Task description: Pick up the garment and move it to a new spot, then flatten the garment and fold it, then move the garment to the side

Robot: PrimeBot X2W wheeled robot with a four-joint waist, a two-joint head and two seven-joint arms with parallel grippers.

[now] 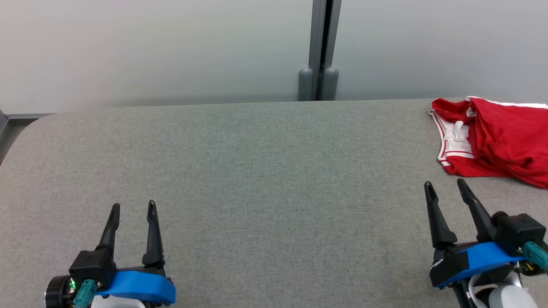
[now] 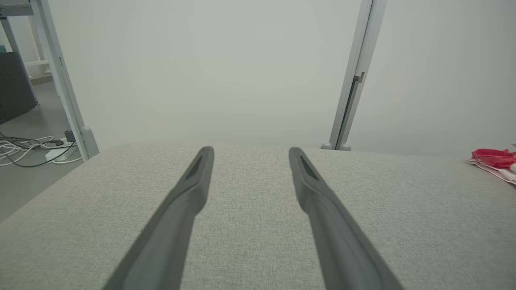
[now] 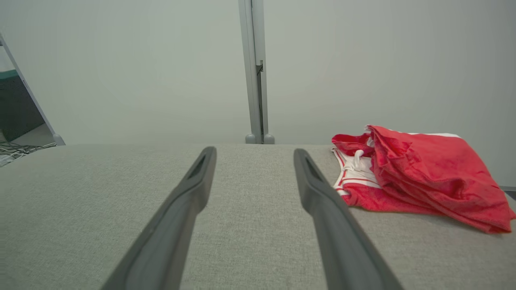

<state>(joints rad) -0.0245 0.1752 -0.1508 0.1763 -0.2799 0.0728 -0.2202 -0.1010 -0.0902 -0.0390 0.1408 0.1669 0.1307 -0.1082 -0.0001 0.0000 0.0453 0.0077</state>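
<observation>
- At 7 o'clock in the head view, the left gripper [image 1: 133, 204] pointed toward 12 over the near part of the table [image 1: 274, 171], its two dark fingers [image 1: 153, 231] spread apart with nothing between them.
- At about 4 o'clock in the same view, the right gripper [image 1: 445, 183] leaned slightly toward 11, its jaws likewise parted and empty. Only bare grey cloth showed in the gap.
- Neither pair of fingertips touched the tabletop.
- A blue housing sat behind each gripper's black knuckle, and a small green light glowed on the left one.
- The garment [image 1: 505, 137], red with white trim and a white drawstring, lay bunched at 3 o'clock in the head view, on the table's far right part and running off the frame edge.
- It lay near the right gripper, at about 1 o'clock from its tips, and apart from them. It was well apart from the left gripper.
- The table's grey woven cover lay flat, with a rounded corner at 10 o'clock.
- Pale wall panels [image 1: 150, 51] rose behind the table's far edge, joined by a grey post [image 1: 319, 51] at 12 o'clock.
- In the left wrist view, cables [image 2: 24, 147] lay on the floor at 9 o'clock.
</observation>
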